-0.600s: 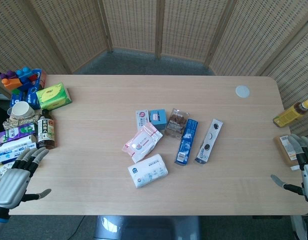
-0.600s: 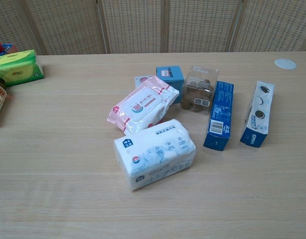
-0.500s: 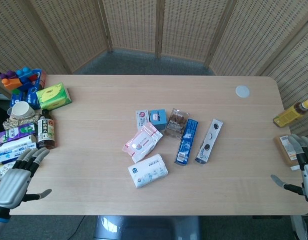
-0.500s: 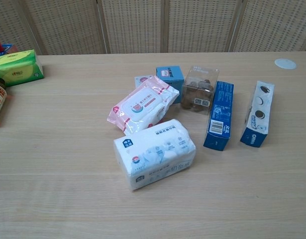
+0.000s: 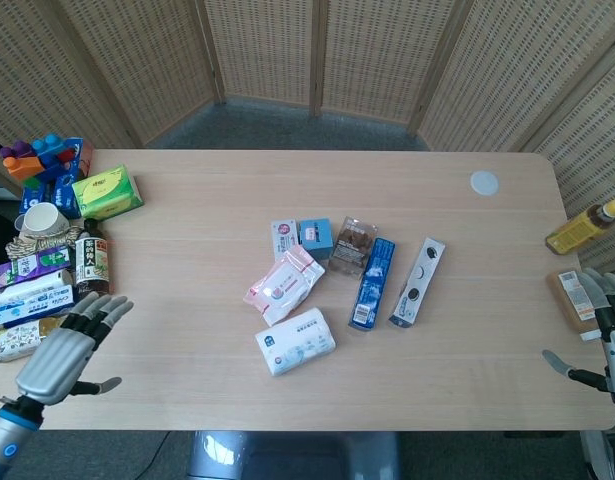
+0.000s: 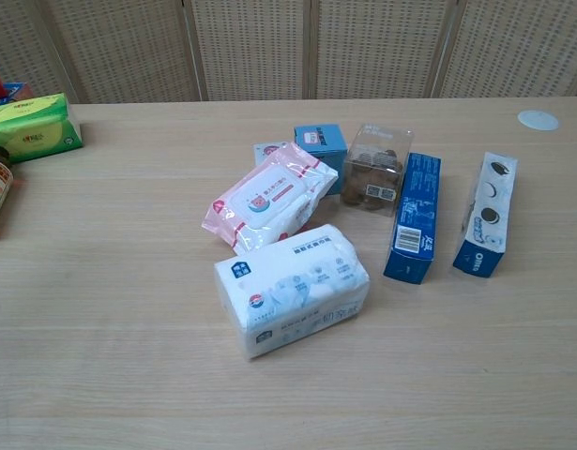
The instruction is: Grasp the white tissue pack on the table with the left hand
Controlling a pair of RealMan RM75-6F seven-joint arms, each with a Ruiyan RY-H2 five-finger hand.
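Note:
The white tissue pack (image 5: 295,341) (image 6: 292,288) lies near the table's front edge, just below a pink wet-wipe pack (image 5: 283,284) (image 6: 269,196). My left hand (image 5: 67,349) hovers over the front left corner of the table, fingers spread, holding nothing, well to the left of the pack. At the right edge of the head view my right hand (image 5: 605,340) is open and empty beside the table. Neither hand shows in the chest view.
A blue cracker box (image 5: 372,282), an Oreo box (image 5: 417,281), a clear cookie tub (image 5: 352,244) and a small blue box (image 5: 314,235) lie right of and behind the pack. Bottles, cups and boxes (image 5: 47,240) crowd the left edge. A bottle (image 5: 584,227) lies far right.
My left hand has moved right and forward, coming further over the table toward the pack. The right hand and the objects have stayed put.

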